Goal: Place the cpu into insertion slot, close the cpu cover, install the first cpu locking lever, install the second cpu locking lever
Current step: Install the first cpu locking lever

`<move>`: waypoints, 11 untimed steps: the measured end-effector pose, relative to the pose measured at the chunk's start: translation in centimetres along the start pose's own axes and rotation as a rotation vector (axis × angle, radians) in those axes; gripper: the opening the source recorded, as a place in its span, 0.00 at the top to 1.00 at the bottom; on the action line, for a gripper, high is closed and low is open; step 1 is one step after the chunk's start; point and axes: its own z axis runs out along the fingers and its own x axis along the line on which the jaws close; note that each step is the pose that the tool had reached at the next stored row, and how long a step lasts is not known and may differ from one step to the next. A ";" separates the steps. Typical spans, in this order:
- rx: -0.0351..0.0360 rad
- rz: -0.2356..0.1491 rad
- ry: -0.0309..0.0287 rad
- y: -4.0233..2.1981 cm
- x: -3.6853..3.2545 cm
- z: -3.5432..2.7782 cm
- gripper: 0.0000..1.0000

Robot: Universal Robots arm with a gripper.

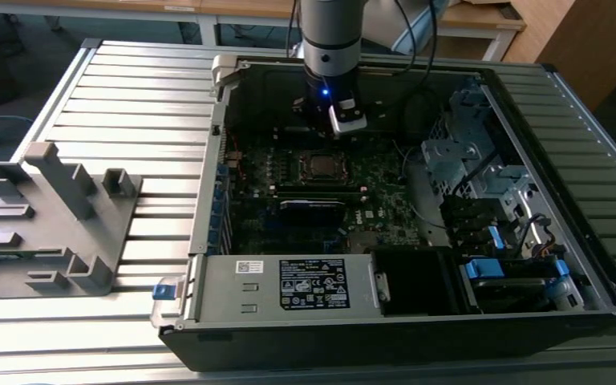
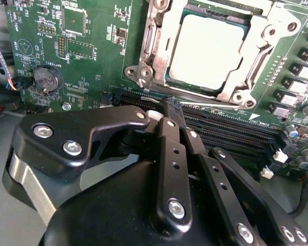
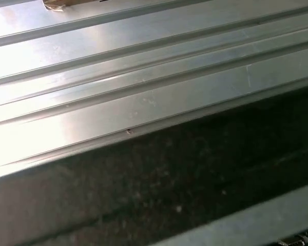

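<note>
The cpu [image 2: 205, 47], a dull silver square, lies in the insertion slot [image 1: 319, 164] on the green motherboard [image 2: 87, 48]. The cpu cover [image 2: 256, 56], a thin metal frame, lies flat around it with the chip showing through its cut-out. My gripper [image 2: 173, 108] hovers just beside the socket, over the black memory slots [image 2: 220, 125]. Its black fingers [image 2: 167, 148] are pressed together and hold nothing. In the exterior view the gripper [image 1: 333, 130] hangs inside the open computer case, just behind the socket. I cannot make out how the locking levers stand.
The open case [image 1: 203, 241] lies on a slatted metal table [image 1: 126, 104]. A labelled grey power-supply box [image 1: 286, 285] fills its front and drive cages [image 1: 468, 160] line the exterior view's right. A grey plastic fixture [image 1: 51, 224] stands at the exterior view's left. The first wrist view shows table slats [image 3: 118, 77].
</note>
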 end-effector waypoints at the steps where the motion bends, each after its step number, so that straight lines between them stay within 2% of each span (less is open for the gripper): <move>1: 0.0014 0.000 -0.0024 0.00 0.04 0.02 0.90; 3: 0.0050 -0.002 -0.0093 -0.01 0.14 0.06 0.90; 5: 0.0052 -0.002 -0.0138 0.00 0.27 0.09 0.90; 11: 0.0048 0.000 -0.0151 0.15 0.35 0.15 0.90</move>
